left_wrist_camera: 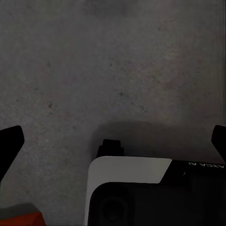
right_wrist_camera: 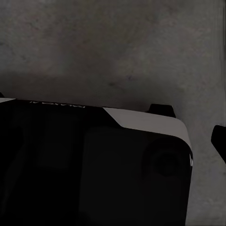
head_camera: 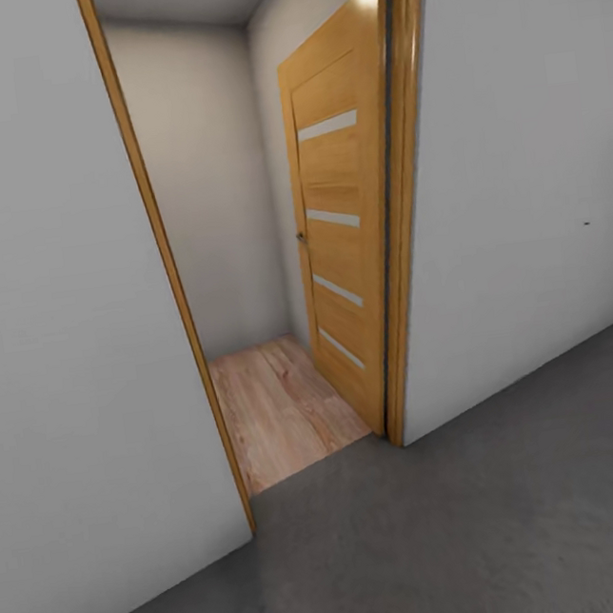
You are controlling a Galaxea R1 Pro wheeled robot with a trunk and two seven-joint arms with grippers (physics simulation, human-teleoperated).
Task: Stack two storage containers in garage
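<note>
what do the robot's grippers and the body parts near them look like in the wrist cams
In the left wrist view, the left gripper has black fingertips with angled ends at both edges of the picture. Below sits a white, round-cornered robot body panel over a dark housing with faint white lettering. In the right wrist view, the right gripper shows one black fingertip, beside a similar glossy black housing with a white edge.

The robot's base (left_wrist_camera: 141, 188) is a rounded white-edged black housing with small white lettering, flanked by black fingertips (left_wrist_camera: 9, 141).
</note>
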